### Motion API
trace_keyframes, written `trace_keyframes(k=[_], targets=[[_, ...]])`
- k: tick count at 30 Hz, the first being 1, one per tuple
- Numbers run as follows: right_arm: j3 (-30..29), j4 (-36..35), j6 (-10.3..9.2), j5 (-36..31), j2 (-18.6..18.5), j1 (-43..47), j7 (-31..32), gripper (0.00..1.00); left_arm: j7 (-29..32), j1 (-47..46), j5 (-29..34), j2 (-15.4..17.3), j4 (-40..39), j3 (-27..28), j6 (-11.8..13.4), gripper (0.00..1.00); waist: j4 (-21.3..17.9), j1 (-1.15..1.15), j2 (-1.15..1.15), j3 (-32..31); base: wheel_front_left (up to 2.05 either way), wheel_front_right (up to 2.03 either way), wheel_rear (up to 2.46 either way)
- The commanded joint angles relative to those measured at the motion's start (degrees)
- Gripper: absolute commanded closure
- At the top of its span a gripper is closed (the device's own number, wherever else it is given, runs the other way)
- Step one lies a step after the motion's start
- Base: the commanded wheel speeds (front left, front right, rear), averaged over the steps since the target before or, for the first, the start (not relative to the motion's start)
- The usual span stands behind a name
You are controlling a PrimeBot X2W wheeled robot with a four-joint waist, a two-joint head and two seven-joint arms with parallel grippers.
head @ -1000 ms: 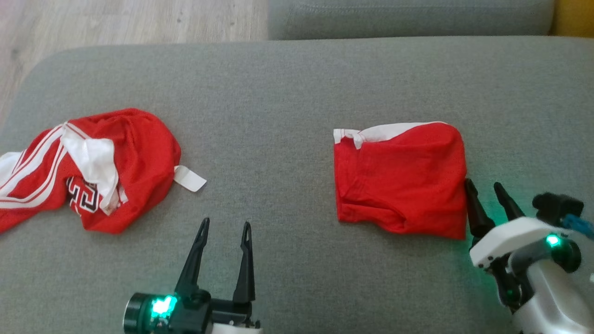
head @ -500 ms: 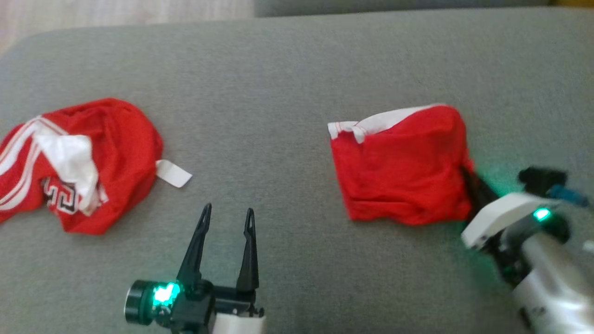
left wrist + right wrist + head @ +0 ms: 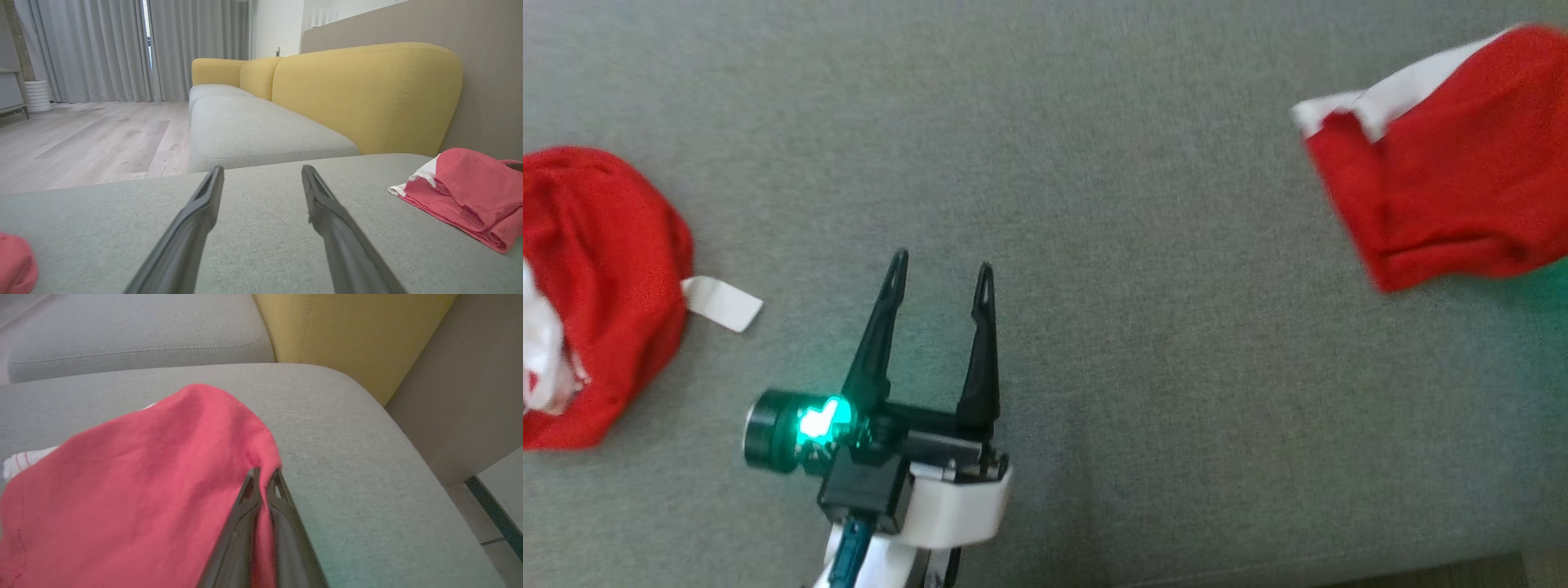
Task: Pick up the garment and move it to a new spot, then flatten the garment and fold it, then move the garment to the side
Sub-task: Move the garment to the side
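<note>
The right gripper [image 3: 265, 473] is clamped on an edge of the folded red garment [image 3: 135, 477], which spreads leftward from its fingertips over the grey cushion [image 3: 347, 457]. The left gripper [image 3: 942, 263], jaws apart, sits well away.

1. Grey cushion [image 3: 1094, 245]: carries every item.
2. Left gripper [image 3: 942, 263]: lower centre-left, fingers spread, green light [image 3: 817, 420] lit at its base.
3. Folded red garment [image 3: 1445, 196], white band: upper right, cut by the frame edge.
4. Crumpled red garment [image 3: 596, 286], white tab [image 3: 723, 302]: far left.
</note>
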Motion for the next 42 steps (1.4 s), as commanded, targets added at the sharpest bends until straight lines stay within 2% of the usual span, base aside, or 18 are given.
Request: trace_keyframes(k=[1, 4, 8, 9, 10, 11, 14, 19, 23, 27, 34, 38, 42], targets=[[-0.91, -1.04, -0.05, -0.74, -3.11, -1.13, 0.19, 1.00, -0.28, -1.82, 0.42, -0.19, -2.36, 0.85, 0.17, 0.00, -1.23, -0.01, 0.00, 2.93, 0.00, 0.00, 0.00], [-3.73, -0.52, -0.05, -2.65, -5.51, -2.58, 0.15, 1.00, -0.28, -3.57, 0.89, -0.19, -2.76, 0.83, 0.28, 0.00, -1.53, -0.01, 0.00, 4.79, 0.00, 0.00, 0.00], [-6.87, 0.62, -0.05, -5.45, -6.79, -3.77, -0.29, 1.00, -0.28, -4.58, 1.32, -0.19, -2.89, 0.97, 0.18, 0.00, -1.91, -0.01, 0.00, 5.71, 0.00, 0.00, 0.00], [-8.19, 1.39, -0.05, -6.80, -6.80, -4.18, -0.39, 0.92, -0.28, -4.75, 1.46, -0.19, -2.71, 0.99, 0.02, 0.00, -1.97, -0.01, 0.00, 5.65, 0.00, 0.00, 0.00], [-9.48, 2.26, -0.05, -8.41, -6.61, -4.52, -0.55, 0.03, -0.28, -4.85, 1.56, -0.19, -2.47, 1.04, -0.12, 0.00, -2.00, -0.01, 0.00, 5.38, 0.00, 0.00, 0.00], [-10.68, 3.02, -0.05, -10.22, -6.24, -4.78, -0.94, 0.00, -0.28, -4.91, 1.59, -0.19, -2.18, 1.09, -0.25, 0.00, -1.93, -0.01, 0.00, 4.91, 0.00, 0.00, 0.00], [-13.06, 3.92, -0.05, -16.13, -3.83, -4.97, -2.53, 0.00, -0.28, -4.85, 1.58, -0.19, -1.44, 1.05, -0.49, 0.00, -1.48, -0.01, 0.00, 2.34, 0.00, 0.00, 0.00], [-13.30, 0.41, -0.05, -21.70, 3.93, -2.57, -5.85, 0.00, -0.28, -3.31, 2.58, 0.02, 0.24, 0.18, -0.46, 0.00, 0.22, -0.01, 0.00, -4.51, 0.00, 0.00, 0.00], [-9.54, -4.22, -0.05, -20.38, 9.65, 3.19, -7.43, 0.00, -0.28, -0.57, 1.72, 0.04, 2.15, 0.00, 0.21, 0.00, 2.59, -0.01, 0.00, -10.85, 0.00, 0.00, 0.00], [-5.18, -9.68, -0.05, -17.11, 16.55, 10.96, -8.52, 0.00, -0.28, 3.08, -1.85, -0.06, 4.71, 1.37, 0.73, 0.00, 5.05, -0.01, 0.00, -16.29, 0.00, 0.00, 0.00], [-4.28, -16.74, -0.05, -11.56, 25.80, 23.28, -13.47, 0.00, -0.28, 6.77, -4.45, -0.15, 5.61, 3.22, 0.23, 0.00, 8.45, -0.01, 0.00, -21.74, 0.00, 0.00, 0.00], [-3.54, -18.39, -0.05, -12.41, 28.04, 28.01, -14.96, 0.00, -0.28, 8.47, -3.91, -0.17, 5.58, 3.79, -0.56, 0.00, 9.27, -0.01, 0.00, -23.52, 0.00, 0.00, 0.00], [-4.69, -24.06, -0.05, -18.83, 29.21, 33.17, -15.08, 0.00, -0.28, 10.51, -3.40, -0.18, 5.37, 5.15, -0.81, 0.00, 9.11, -0.01, 0.00, -25.48, 0.00, 0.00, 0.00]])
